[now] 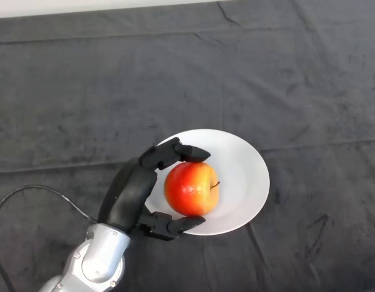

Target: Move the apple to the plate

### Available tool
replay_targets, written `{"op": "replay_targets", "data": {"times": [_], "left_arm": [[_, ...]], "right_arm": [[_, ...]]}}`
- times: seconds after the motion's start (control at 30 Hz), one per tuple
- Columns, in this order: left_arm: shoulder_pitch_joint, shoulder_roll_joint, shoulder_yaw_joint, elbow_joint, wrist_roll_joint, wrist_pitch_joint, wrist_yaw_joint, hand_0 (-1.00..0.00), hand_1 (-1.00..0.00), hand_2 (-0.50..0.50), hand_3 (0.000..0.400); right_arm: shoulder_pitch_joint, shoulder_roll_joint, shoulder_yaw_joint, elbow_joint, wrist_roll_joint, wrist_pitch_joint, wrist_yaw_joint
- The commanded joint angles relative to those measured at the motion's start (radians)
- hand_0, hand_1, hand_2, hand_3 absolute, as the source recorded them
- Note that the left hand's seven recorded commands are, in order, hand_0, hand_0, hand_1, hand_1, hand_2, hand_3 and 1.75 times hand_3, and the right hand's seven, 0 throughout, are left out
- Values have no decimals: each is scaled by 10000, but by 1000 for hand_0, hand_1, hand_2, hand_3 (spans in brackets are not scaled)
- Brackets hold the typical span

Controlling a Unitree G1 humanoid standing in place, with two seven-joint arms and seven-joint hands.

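Note:
A red and yellow apple (192, 188) is over the left half of a white plate (245, 176) in the head view, its stem pointing right. My left hand (131, 193) comes in from the lower left and wraps the apple's left side. Its fingers (175, 153) curl over the apple's top and the thumb (175, 225) reaches under its near side, both touching the fruit. The palm hides the plate's left rim. I cannot tell whether the apple rests on the plate or hangs just above it.
A dark wrinkled cloth (296, 79) covers the whole table around the plate. A pale strip (84, 6) runs along the far edge at the top.

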Motion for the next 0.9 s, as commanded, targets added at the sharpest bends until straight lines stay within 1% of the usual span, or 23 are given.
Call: {"op": "replay_targets", "data": {"times": [0.03,0.17,0.4,0.67,0.77,0.9], "left_arm": [[-271,439,46,-253,-25,-102,142,0,0,0,0],[-315,545,336,-319,-67,-193,280,0,0,0,0],[-385,788,1155,-264,-278,-547,635,0,0,0,0],[-390,961,2269,-106,-405,-978,1350,0,0,0,0],[-417,1000,2701,107,-421,-1228,1665,0,0,0,0],[-494,1154,3317,526,-595,-1593,1912,0,0,0,0]], "right_arm": [[-428,-179,94,-322,39,-40,132],[-428,-178,94,-321,39,-40,132],[-428,-178,94,-321,39,-40,132],[-428,-178,94,-321,40,-40,131],[-428,-178,94,-321,39,-40,131],[-428,-178,95,-321,39,-40,131]]}}
